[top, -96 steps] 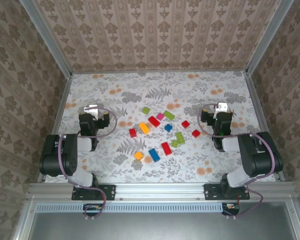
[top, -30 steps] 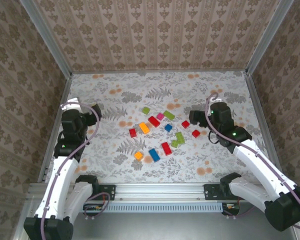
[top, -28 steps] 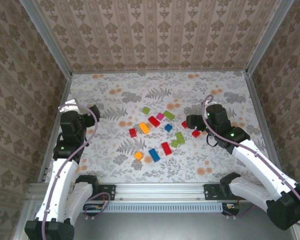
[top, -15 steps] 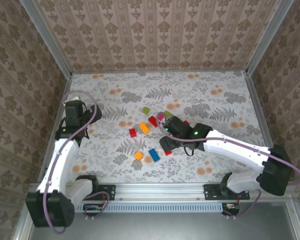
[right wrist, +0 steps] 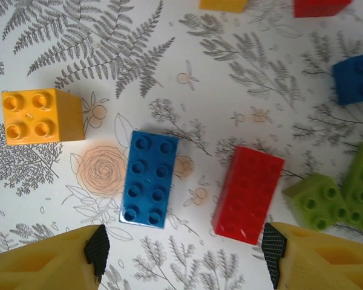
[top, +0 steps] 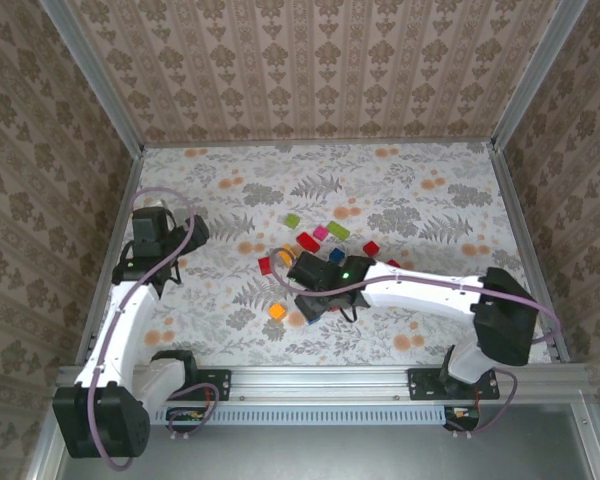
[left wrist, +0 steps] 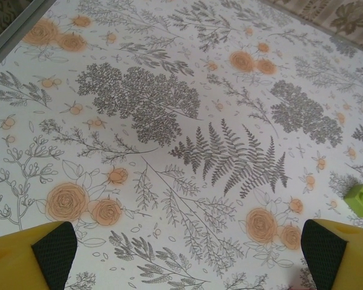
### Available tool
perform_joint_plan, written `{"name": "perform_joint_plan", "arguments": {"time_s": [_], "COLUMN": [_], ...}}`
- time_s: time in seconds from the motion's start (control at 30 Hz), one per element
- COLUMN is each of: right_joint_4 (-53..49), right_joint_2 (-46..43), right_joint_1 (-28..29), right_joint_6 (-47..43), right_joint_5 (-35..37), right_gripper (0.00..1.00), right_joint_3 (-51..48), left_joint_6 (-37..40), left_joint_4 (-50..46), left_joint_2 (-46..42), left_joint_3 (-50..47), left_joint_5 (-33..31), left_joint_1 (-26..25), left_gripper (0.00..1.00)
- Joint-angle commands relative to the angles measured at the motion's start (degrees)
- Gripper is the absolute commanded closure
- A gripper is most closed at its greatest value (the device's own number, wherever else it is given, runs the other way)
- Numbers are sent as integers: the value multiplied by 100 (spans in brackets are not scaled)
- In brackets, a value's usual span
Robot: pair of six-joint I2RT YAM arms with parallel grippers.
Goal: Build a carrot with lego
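Blue brick [right wrist: 149,179], floral tabletop [left wrist: 169,121]

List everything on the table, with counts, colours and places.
red bricks: at least four, red, one oblong mid-cluster, others spread around it
blue bricks: two, blue, an oblong beside that red oblong, a smaller one farther back
orange bricks: two, orange, a square one beside the blue oblong, an oblong farther back
green bricks: four, light green, two together by the red oblong, two at the far edge
magenta brick: one, magenta, between the far green two
table: one, floral print
left gripper: one, yellow, open over bare table
right gripper: one, yellow, open over the oblongs
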Motion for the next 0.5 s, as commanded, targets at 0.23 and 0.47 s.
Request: {"name": "perform_joint_plan", "arguments": {"time_s": [0.23,0.47], "right_joint_4": [-33,143], "right_joint_2": [705,1049], "right_joint_1": [49,66], "right_joint_6": [204,255], "right_joint_5": [-109,-264], "right_gripper": [35,38], "right_joint_3": [343,387], "left_joint_6": [71,93], "left_joint_4": [49,62], "left_joint_2": [248,325], "left_joint_3": [-41,-68], "left_joint_5": [87,136], "left_joint_1": [140,158], "left_gripper": [1,0]}}
